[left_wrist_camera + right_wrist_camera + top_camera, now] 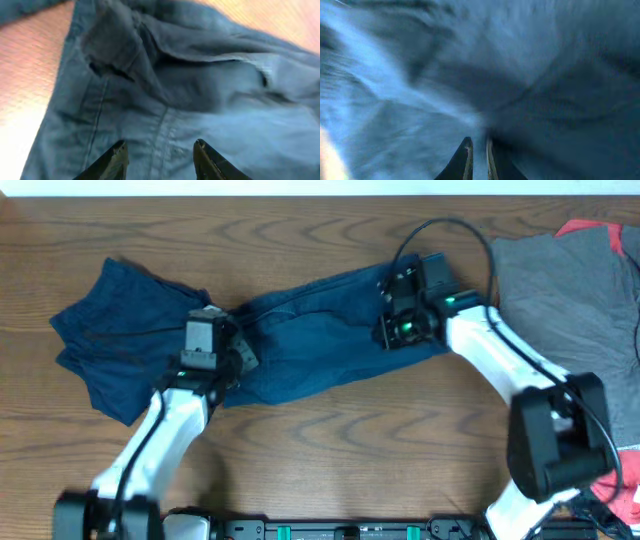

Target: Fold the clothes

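Navy shorts (300, 340) lie on the table (400, 430), long axis left-right. Your left gripper (160, 147), jaws part open and empty, hovers over the mid seam. Your right gripper (479, 142), pinched nearly closed on cloth, sits at the shorts' right end.

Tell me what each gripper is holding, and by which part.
Right gripper: seemingly pinching a fold of the navy shorts near their right end; exact part too blurred. Left gripper: open above the fabric, holding nothing.
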`<state>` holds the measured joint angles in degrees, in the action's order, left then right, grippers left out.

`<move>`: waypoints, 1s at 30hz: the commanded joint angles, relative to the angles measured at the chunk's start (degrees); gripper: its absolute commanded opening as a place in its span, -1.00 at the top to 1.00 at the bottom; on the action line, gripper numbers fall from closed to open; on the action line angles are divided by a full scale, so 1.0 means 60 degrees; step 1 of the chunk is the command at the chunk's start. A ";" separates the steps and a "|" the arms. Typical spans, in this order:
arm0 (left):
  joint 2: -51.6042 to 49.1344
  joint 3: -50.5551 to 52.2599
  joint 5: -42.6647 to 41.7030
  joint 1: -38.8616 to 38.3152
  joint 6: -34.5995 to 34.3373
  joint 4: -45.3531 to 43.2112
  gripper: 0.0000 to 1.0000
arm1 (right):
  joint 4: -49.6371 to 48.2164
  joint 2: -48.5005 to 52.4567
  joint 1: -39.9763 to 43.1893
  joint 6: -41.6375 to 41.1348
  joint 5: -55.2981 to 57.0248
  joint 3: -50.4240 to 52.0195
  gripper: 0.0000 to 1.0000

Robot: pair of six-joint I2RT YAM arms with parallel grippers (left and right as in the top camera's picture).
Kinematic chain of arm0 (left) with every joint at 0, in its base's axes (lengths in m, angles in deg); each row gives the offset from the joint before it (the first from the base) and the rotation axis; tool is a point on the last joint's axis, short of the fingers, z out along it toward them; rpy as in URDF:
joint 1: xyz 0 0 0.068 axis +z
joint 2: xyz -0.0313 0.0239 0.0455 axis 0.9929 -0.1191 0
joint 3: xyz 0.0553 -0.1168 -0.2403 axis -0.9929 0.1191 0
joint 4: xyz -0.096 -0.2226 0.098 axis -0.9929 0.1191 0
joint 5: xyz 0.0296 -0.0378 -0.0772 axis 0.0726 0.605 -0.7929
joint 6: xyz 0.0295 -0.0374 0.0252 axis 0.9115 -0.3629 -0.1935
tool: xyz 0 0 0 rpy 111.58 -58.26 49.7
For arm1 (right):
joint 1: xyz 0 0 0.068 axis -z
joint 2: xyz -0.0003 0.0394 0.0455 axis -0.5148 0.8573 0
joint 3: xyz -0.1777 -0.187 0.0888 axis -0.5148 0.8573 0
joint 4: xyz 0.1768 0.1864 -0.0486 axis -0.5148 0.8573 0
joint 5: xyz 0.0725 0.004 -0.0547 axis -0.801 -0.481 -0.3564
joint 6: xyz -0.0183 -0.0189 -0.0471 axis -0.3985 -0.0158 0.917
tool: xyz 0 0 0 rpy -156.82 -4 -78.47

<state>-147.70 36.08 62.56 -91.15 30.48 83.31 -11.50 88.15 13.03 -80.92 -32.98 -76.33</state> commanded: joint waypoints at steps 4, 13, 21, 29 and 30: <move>-0.1858 -0.0058 -0.0364 -0.0022 0.0273 0.0011 0.10 | -0.0251 0.1344 0.0044 -0.1107 0.2459 0.0120 0.72; -0.2404 -0.0058 -0.1129 -0.0022 0.0280 0.2827 0.11 | 0.1512 0.1767 0.0758 -0.2637 0.4841 0.0120 0.97; -0.2229 -0.0058 -0.2849 -0.0022 0.1126 0.5249 0.31 | 0.3031 0.1698 0.1213 -0.3107 0.5439 0.0120 0.97; 0.0193 -0.0080 -0.2357 -0.0022 0.1486 0.5016 0.07 | 0.2900 0.0543 0.1086 -0.3002 0.5366 0.0120 0.97; 0.0525 -0.0076 -0.2138 -0.0022 0.1490 0.4703 0.00 | 0.2772 0.0353 0.1086 -0.2922 0.5297 0.0120 0.97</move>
<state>-150.36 35.84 45.58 -91.46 38.07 114.06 6.10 92.81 18.43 -98.45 -5.40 -76.79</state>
